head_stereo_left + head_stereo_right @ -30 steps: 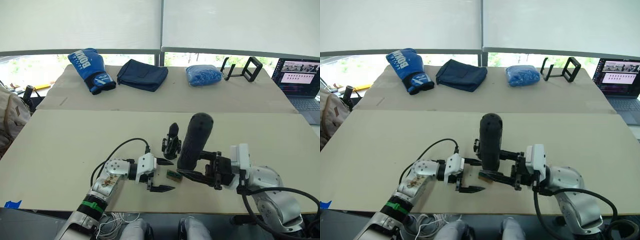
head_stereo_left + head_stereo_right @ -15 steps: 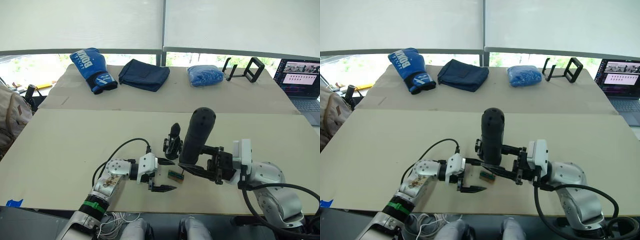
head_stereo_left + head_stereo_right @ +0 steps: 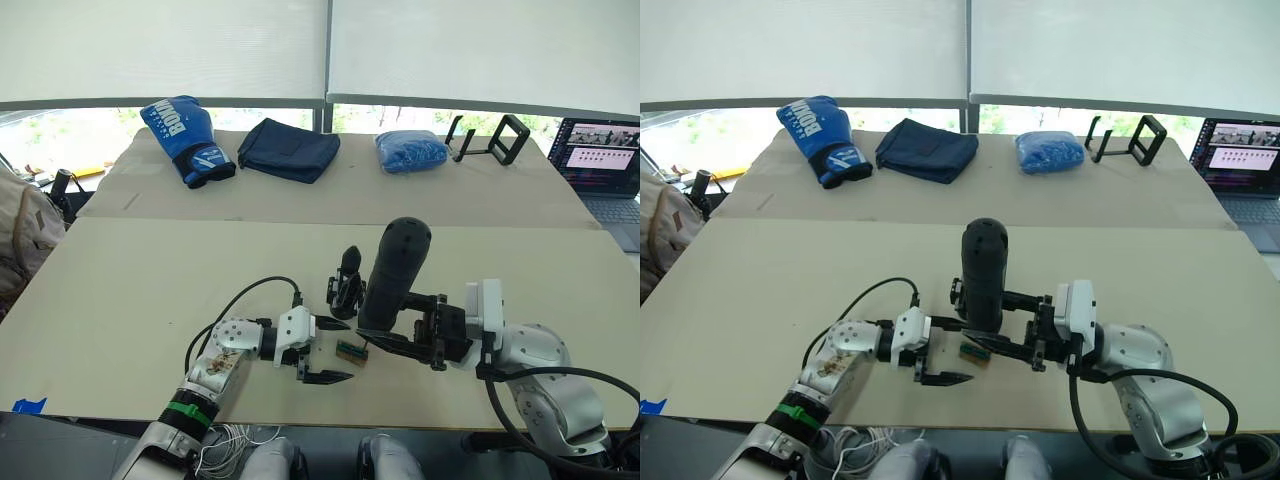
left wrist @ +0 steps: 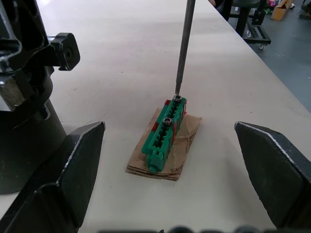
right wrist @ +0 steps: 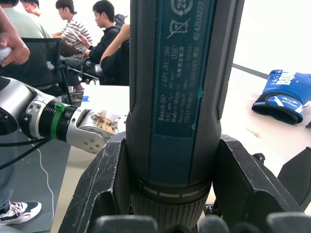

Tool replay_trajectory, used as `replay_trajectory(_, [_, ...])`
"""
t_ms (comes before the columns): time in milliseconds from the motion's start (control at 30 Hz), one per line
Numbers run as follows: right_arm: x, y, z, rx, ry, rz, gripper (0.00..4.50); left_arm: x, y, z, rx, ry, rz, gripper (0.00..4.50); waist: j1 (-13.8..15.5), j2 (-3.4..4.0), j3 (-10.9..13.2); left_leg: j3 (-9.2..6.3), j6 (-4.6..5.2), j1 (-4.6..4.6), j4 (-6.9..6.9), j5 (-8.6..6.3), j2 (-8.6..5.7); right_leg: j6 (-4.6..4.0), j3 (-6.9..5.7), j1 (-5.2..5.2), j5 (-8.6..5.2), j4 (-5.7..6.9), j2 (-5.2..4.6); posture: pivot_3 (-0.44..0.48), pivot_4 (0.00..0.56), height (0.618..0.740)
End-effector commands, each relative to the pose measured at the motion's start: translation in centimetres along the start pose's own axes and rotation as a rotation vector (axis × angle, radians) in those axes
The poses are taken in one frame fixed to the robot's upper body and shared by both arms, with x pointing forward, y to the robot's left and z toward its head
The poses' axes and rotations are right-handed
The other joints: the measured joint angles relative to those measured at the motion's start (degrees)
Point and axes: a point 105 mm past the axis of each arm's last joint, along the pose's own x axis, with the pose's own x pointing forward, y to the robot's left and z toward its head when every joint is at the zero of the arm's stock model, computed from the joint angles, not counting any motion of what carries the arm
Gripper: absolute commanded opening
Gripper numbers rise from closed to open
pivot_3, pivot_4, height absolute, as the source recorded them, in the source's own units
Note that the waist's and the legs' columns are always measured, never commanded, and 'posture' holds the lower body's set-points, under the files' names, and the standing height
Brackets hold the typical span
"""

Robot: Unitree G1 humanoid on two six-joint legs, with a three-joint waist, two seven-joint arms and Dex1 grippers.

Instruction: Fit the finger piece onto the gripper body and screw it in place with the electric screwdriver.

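My right gripper (image 3: pixel 385 325) is shut on the electric screwdriver (image 3: pixel 395 270), holding the thick dark cylinder nearly upright. Its thin metal bit (image 4: pixel 183 48) points down, with the tip resting on a screw in a small green block (image 4: pixel 163 136) that lies on brown paper. My left gripper (image 3: pixel 340 350) is open, its two fingers (image 4: pixel 73 165) flanking that block without touching it. The gripper body (image 3: pixel 344 288), black with an upright pointed finger, stands on the table just behind the block and beside the screwdriver. The finger piece is upright on the gripper body.
On the far table lie a blue boxing glove (image 3: pixel 185 138), a dark folded cloth (image 3: pixel 288 150), a blue bag (image 3: pixel 408 150) and a black frame stand (image 3: pixel 495 138). A laptop (image 3: pixel 600 160) sits at far right. Seated people (image 5: pixel 82 34) show behind the screwdriver.
Over the last second my right gripper moved the screwdriver slightly. Nothing has visibly moved in the last half second. The left gripper stayed put.
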Motion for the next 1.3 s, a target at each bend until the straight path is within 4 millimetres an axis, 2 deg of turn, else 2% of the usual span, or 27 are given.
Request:
replay_trajectory(33, [0.09, 0.20, 1.58, -0.063, -0.044, 0.017, 1.94, 0.86, -1.46, -2.01, -0.076, 0.052, -0.047, 4.50, 0.01, 0.00, 0.00, 0.00, 0.00, 0.00, 0.00, 0.00, 0.00, 0.00, 0.00, 0.00, 0.00, 0.00, 0.00, 0.000, 0.150, 0.740])
replay_trajectory(1300, [0.12, 0.03, 0.91, -0.056, -0.018, 0.018, 1.94, 0.65, -1.58, -1.91, -0.084, 0.057, -0.039, 4.50, 0.00, 0.00, 0.00, -0.01, 0.04, -0.07, -0.08, -0.03, 0.01, 0.06, 0.00, 0.02, 0.06, -0.37, -0.04, 0.000, 0.150, 0.740])
